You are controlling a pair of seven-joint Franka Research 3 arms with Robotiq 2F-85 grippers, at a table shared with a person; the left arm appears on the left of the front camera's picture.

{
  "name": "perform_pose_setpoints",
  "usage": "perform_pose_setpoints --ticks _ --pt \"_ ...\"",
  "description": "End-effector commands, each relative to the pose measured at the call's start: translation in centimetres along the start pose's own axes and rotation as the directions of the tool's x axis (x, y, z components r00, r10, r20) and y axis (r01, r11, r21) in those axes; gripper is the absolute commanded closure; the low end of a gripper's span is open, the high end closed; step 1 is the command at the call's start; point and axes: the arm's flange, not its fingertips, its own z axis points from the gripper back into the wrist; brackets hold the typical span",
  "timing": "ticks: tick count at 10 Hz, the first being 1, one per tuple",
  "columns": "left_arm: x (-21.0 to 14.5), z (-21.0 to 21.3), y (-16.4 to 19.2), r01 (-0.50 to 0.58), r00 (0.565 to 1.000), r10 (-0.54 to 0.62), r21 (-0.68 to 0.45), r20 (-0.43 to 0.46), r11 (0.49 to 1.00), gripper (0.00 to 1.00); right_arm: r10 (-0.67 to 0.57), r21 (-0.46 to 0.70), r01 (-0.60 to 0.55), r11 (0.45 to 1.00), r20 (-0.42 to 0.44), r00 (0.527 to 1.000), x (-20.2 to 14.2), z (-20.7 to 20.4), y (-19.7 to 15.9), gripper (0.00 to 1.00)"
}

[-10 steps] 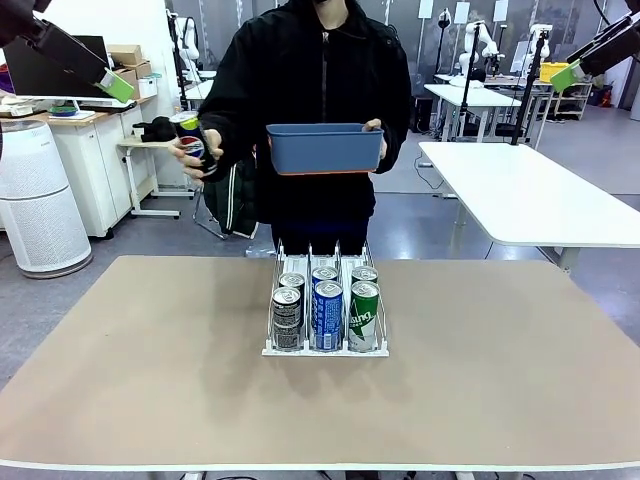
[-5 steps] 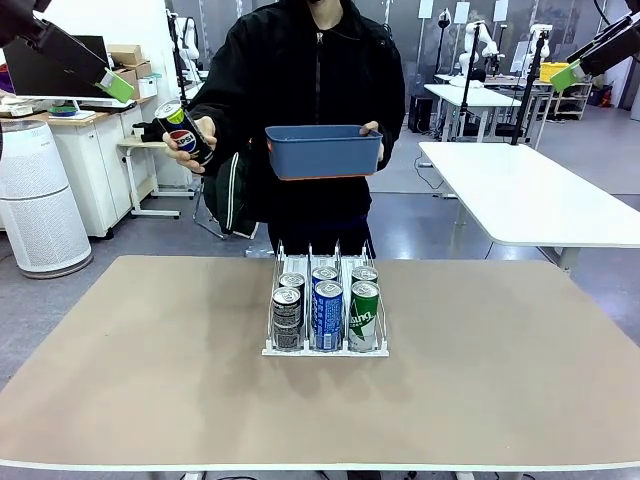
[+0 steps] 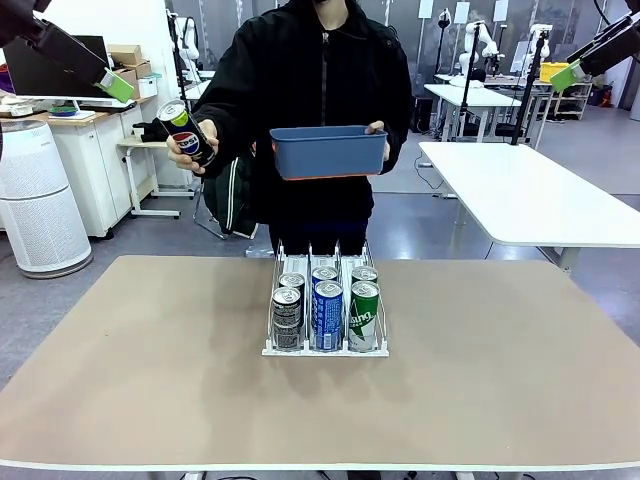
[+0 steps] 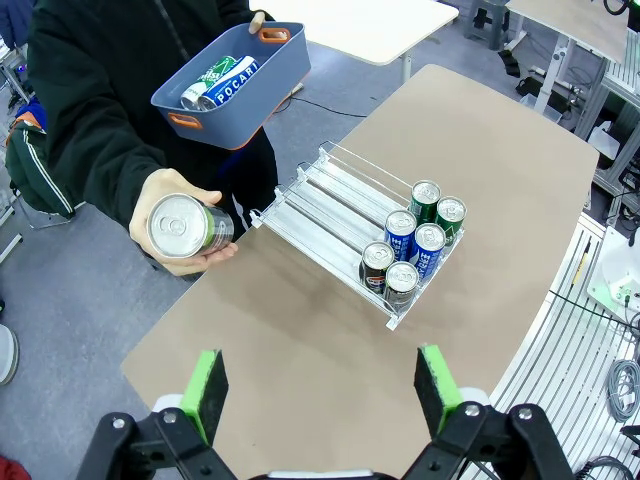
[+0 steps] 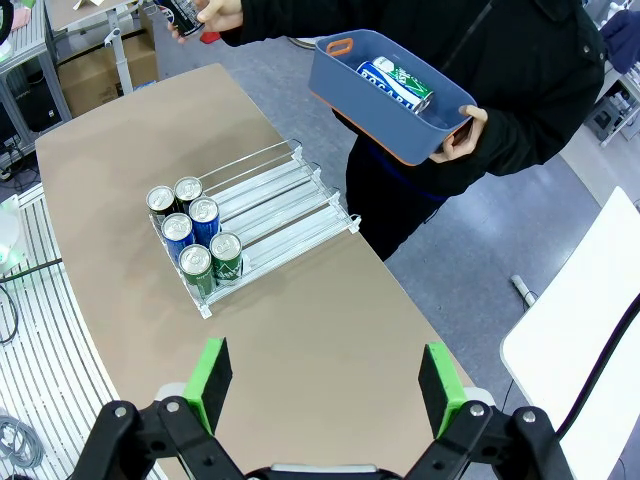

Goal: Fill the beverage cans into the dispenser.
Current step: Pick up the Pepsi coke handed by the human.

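Left gripper (image 4: 322, 372): spread, empty.
Right gripper (image 5: 322, 378): spread, empty.
Dispenser (image 4: 318, 203): on table (image 3: 150, 380) ahead, between grippers; six cans (image 4: 410, 245) at near end, print unreadable.
Pepsi can (image 3: 187, 133): in hand (image 3: 198, 158), beyond dispenser, left-gripper side.
Bin (image 3: 327, 157): farthest, held; POCARI can (image 4: 232, 78) inside, green can (image 5: 408, 76) print unclear.

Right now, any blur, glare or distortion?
Front view: even light, sharp; near edge of the table looks slightly bowed. Left wrist view: wide-angle bend at the borders, soft shine on top of the held Pepsi can. Right wrist view: same bend; Pocari can in the blue bin legible.
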Motion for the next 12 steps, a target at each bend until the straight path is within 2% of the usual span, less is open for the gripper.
perform_pose_setpoints --ticks 1,5,7,9,12 --pt "-0.1 -0.1 0.1 -0.008 1.0 0.008 -0.002 -0.003 1.0 0.0 -0.001 0.0 0.001 1.0 0.001 1.0 0.0 0.0 0.0 0.0" --pt "0.0 0.0 0.0 0.0 1.0 0.0 0.0 0.0 1.0 0.0 -0.001 0.0 0.001 1.0 0.001 1.0 0.0 0.0 0.0 0.0" --pt "1.0 -0.8 1.1 0.035 0.998 -0.032 0.036 -0.06 0.999 0.0 -0.001 0.0 0.001 1.0 0.001 1.0 0.0 0.0 0.0 0.0" --pt "2.0 -3.3 1.8 0.039 0.995 -0.027 0.122 -0.101 0.992 0.0 -0.001 0.0 0.001 1.0 0.001 1.0 0.0 0.0 0.0 0.0" --pt "3.4 -6.3 4.1 0.066 0.988 -0.046 0.13 -0.145 0.989 0.0 -0.001 0.0 0.001 1.0 0.001 1.0 0.0 0.0 0.0 0.0"
